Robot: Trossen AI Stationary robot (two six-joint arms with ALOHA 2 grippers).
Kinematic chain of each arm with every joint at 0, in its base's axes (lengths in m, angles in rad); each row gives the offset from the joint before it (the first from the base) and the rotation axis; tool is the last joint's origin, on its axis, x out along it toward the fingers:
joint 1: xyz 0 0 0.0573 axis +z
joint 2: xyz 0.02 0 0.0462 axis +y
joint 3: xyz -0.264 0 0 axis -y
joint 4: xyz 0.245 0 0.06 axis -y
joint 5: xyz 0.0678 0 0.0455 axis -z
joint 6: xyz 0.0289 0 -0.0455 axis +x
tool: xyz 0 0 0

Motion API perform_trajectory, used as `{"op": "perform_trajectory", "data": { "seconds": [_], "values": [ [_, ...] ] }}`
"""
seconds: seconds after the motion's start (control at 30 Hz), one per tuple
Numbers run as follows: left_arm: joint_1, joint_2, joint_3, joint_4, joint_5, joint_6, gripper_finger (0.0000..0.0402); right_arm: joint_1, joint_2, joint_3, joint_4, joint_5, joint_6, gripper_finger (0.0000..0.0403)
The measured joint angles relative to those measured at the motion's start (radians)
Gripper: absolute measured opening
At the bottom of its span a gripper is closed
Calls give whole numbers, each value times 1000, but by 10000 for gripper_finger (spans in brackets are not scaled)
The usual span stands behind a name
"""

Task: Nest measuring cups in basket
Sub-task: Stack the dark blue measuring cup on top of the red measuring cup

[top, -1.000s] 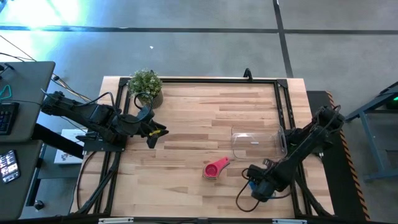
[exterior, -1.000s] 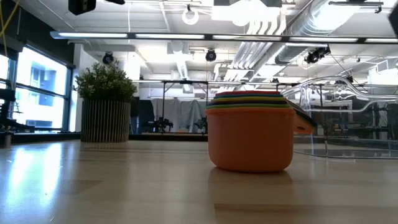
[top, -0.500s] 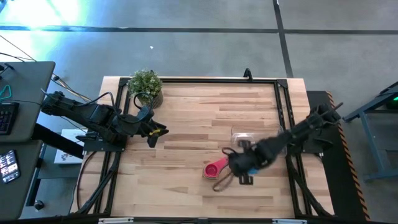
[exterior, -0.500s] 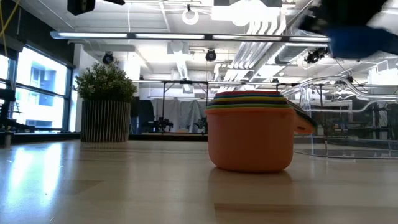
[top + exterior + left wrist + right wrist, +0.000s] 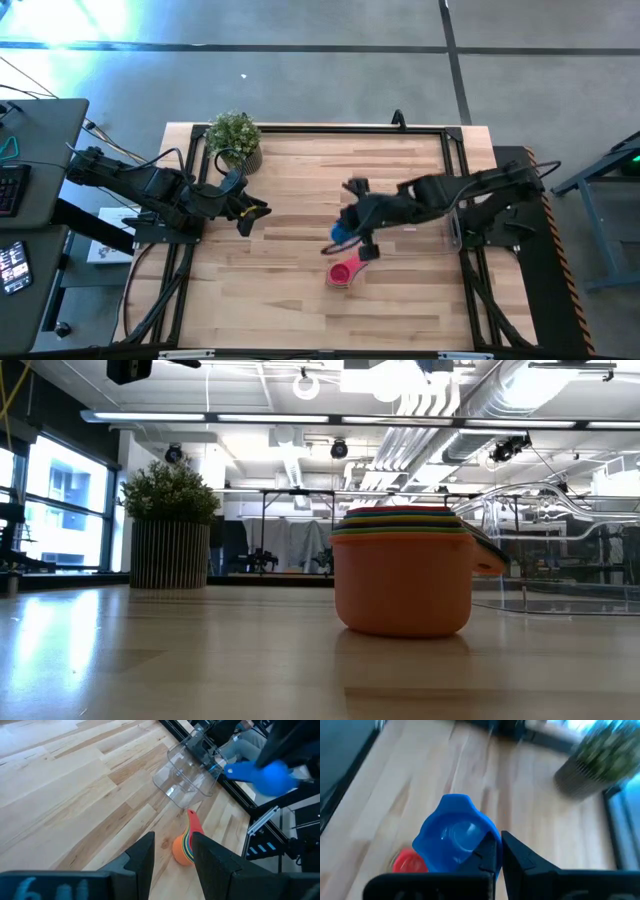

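Right gripper (image 5: 345,234) hangs above the middle of the table, its two dark fingers pinched together on the blue measuring cup (image 5: 455,839), a smooth glossy plastic scoop with a rounded bowl. Just below it on the wood stands the nested stack of cups (image 5: 405,568): an orange outer cup with thin coloured rims layered inside, and flat handles fanned to one side. The basket (image 5: 190,770), a clear plastic tub with rounded corners, lies near the stack toward the right edge of the table, partly behind the right arm in the high view. The left gripper (image 5: 172,857) waits with fingers apart near the left edge, beside the potted plant (image 5: 235,137) in its ribbed round pot. The table (image 5: 300,180) is pale planked wood in a black frame on a grey concrete floor. Only the low view shows the room behind: white ceiling pipes, strip lights, tall windows
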Motion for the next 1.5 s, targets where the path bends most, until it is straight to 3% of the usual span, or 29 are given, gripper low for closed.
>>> {"op": "perform_trajectory", "data": {
  "seconds": [0.37,0.53,0.7,1.07,1.5],
  "values": [
    [0,0,0,0,0,2,122,-41,49,171,194,-14,-205,0],
    [0,6,0,-1,-1,2,122,-31,141,228,93,-100,-221,0],
    [0,13,0,-3,-1,2,122,-24,226,246,-24,-123,-206,0],
    [0,41,-1,-11,0,11,122,1,372,247,-84,-279,-206,0],
    [0,50,0,-11,0,10,122,6,492,247,-203,-326,-208,0]
  ]
}}
